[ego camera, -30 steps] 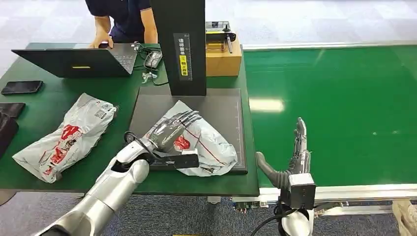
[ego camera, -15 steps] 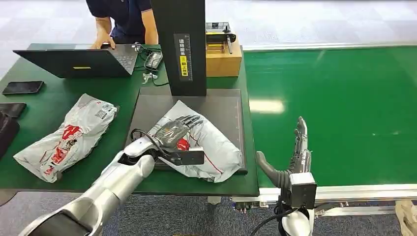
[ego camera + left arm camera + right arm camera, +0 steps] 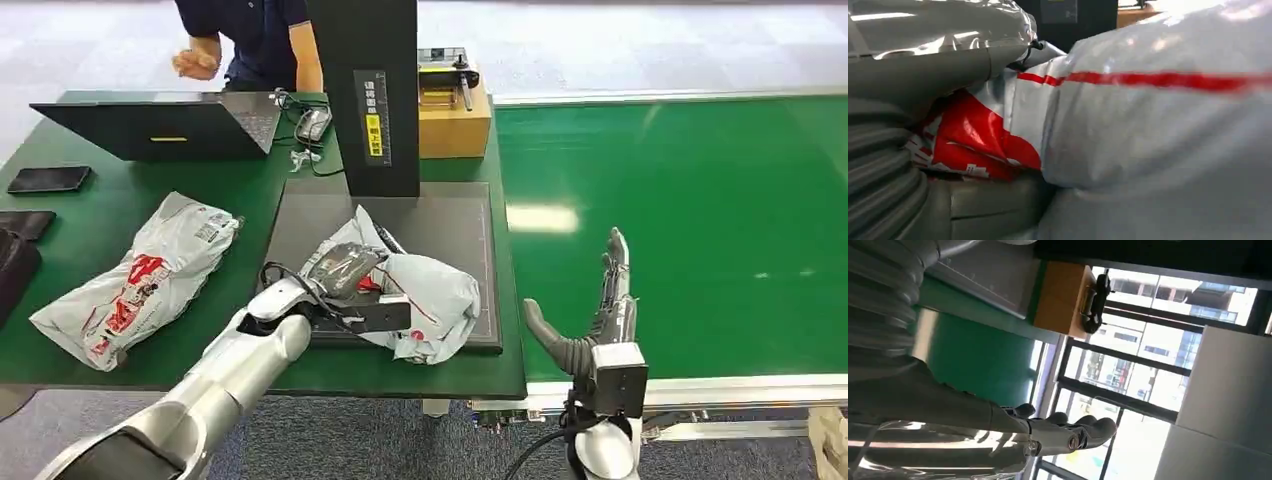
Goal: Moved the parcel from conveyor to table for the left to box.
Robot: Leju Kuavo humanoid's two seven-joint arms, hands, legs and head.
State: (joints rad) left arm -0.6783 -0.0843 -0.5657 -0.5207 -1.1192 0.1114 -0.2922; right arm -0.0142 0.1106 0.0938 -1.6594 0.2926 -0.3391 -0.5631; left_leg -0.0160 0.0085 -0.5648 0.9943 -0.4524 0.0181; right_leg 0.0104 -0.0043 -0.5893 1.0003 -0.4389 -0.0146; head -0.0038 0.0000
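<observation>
The left hand grips the grey parcel on the black mat near the counter front edge. The right hand hovers over the green conveyor, fingers spread and holding nothing.

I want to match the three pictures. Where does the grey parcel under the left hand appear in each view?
Head view: the parcel lies on the dark mat, lower centre, gripped by the left hand.
Left wrist view: parcel covers most of the picture, close up.
Right wrist view: not in it.
Shared landmark: the red stripe on the parcel.
</observation>
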